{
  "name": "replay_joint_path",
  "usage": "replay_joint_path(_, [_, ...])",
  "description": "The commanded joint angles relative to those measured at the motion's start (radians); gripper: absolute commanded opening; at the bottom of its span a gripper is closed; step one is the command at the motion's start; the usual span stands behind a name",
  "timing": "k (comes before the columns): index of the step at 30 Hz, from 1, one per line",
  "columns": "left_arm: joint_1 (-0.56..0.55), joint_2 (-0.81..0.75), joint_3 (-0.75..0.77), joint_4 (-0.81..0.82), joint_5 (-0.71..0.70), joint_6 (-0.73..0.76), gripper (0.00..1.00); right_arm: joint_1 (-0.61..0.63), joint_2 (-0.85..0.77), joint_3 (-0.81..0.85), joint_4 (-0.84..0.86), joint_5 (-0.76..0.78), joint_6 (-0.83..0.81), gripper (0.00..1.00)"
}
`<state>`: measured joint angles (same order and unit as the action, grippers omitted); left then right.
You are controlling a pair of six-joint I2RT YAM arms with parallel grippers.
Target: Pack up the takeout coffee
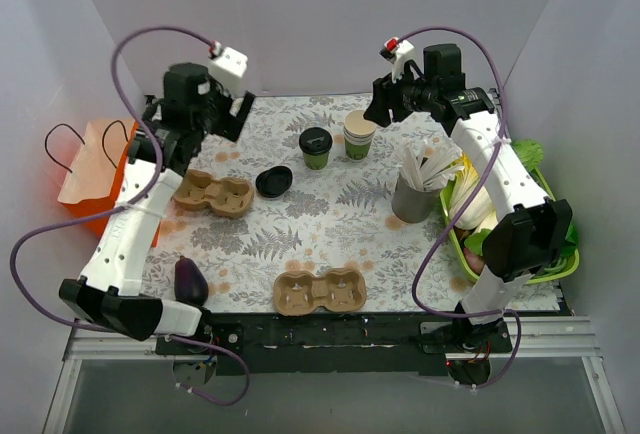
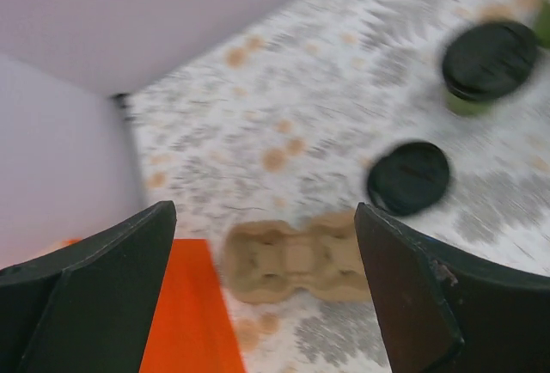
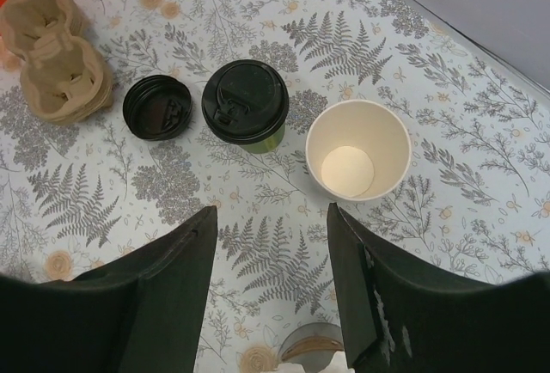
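The takeout coffee (image 1: 316,148), a green cup with a black lid, stands upright at the table's back middle; it also shows in the right wrist view (image 3: 246,103) and blurred in the left wrist view (image 2: 488,64). My right gripper (image 1: 378,106) hangs open and empty above and right of it, jaws partly apart (image 3: 271,240). My left gripper (image 1: 240,114) is open and empty, high over the back left (image 2: 262,257). A cardboard cup carrier (image 1: 214,194) lies below it (image 2: 296,261). A second carrier (image 1: 320,292) lies near the front.
A loose black lid (image 1: 274,181) lies left of the coffee. A stack of lidless cups (image 1: 359,134) stands to its right. An orange bag (image 1: 95,169) sits at the left edge, a grey holder of sticks (image 1: 418,189) and a green basket (image 1: 545,274) at right, an eggplant (image 1: 190,279) front left.
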<state>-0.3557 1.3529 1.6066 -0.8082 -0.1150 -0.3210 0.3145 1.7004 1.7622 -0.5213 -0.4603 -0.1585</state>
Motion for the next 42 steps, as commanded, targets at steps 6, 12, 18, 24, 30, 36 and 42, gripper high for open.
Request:
replay_joint_path(6, [0.231,0.17,0.539,0.089,-0.51,0.177,0.86,0.035,0.03,0.003,0.03,-0.057,0.025,0.61])
replay_joint_path(12, [0.311,0.157,0.586,0.145,-0.655,0.402,0.84,0.054,0.047,0.003,0.04,-0.081,0.036,0.61])
replay_joint_path(18, [0.44,0.104,0.493,0.06,-0.729,0.439,0.83,0.057,0.056,-0.01,0.037,-0.104,0.054,0.61])
replay_joint_path(24, [0.515,0.206,0.635,-0.23,-0.71,0.283,0.8,0.072,0.077,-0.017,0.035,-0.132,0.074,0.61])
replay_joint_path(30, [0.673,0.247,0.555,-0.447,-0.539,0.113,0.76,0.074,0.071,-0.036,0.035,-0.123,0.066,0.61])
replay_joint_path(36, [0.791,0.221,0.352,-0.48,-0.454,0.079,0.74,0.074,0.044,-0.093,0.035,-0.118,0.05,0.61])
replay_joint_path(42, [0.859,0.245,0.294,-0.514,-0.37,0.036,0.71,0.074,0.059,-0.083,0.033,-0.12,0.05,0.61])
